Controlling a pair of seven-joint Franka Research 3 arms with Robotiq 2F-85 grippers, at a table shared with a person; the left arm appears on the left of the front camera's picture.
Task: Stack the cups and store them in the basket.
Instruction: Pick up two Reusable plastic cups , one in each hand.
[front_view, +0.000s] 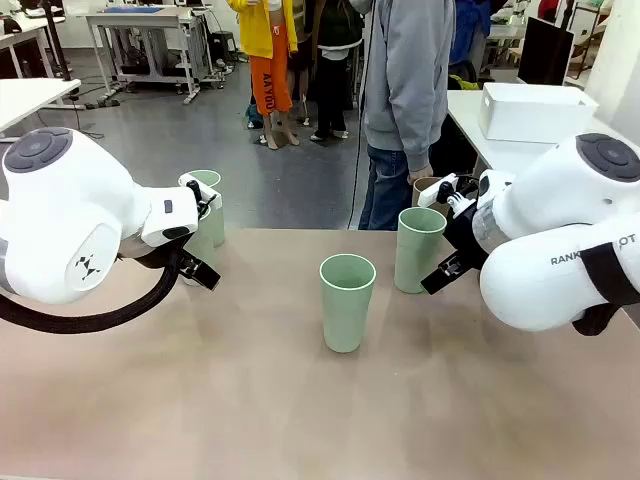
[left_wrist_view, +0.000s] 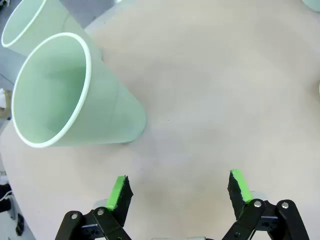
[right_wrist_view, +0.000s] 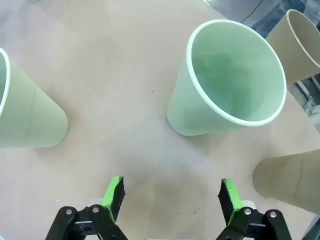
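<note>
— So, how do the grippers stand?

— Both are spread wide, with nothing between the pads. The left gripper (left_wrist_view: 180, 192) hangs over bare bench (left_wrist_view: 215, 90), aimed just beside the left mint cup (left_wrist_view: 75, 95). A second mint cup (left_wrist_view: 22, 25) stands right behind that one. That pair is left of the middle mint cup (front_view: 347, 300) and farther back.

— And the right gripper (right_wrist_view: 171, 197)?

— It faces the right mint cup (right_wrist_view: 225, 85), which stands just right of the middle mint cup and a little behind it. Two tan cups (right_wrist_view: 300, 45) crowd in farther right.

— What could go wrong?

— I'd say a pad clipping a rim. These cups are tall and narrow-footed, so a nudge high up could tip one. With the tan cups so near, the outer finger might knock a neighbour. A crooked drop could also jam one cup inside another.

— Anything in them?

— Every cup I can see into is empty, and none are nested. The basket (front_view: 535, 110) sits well apart, far right of the middle mint cup on another surface. Its inside is hidden.
</note>
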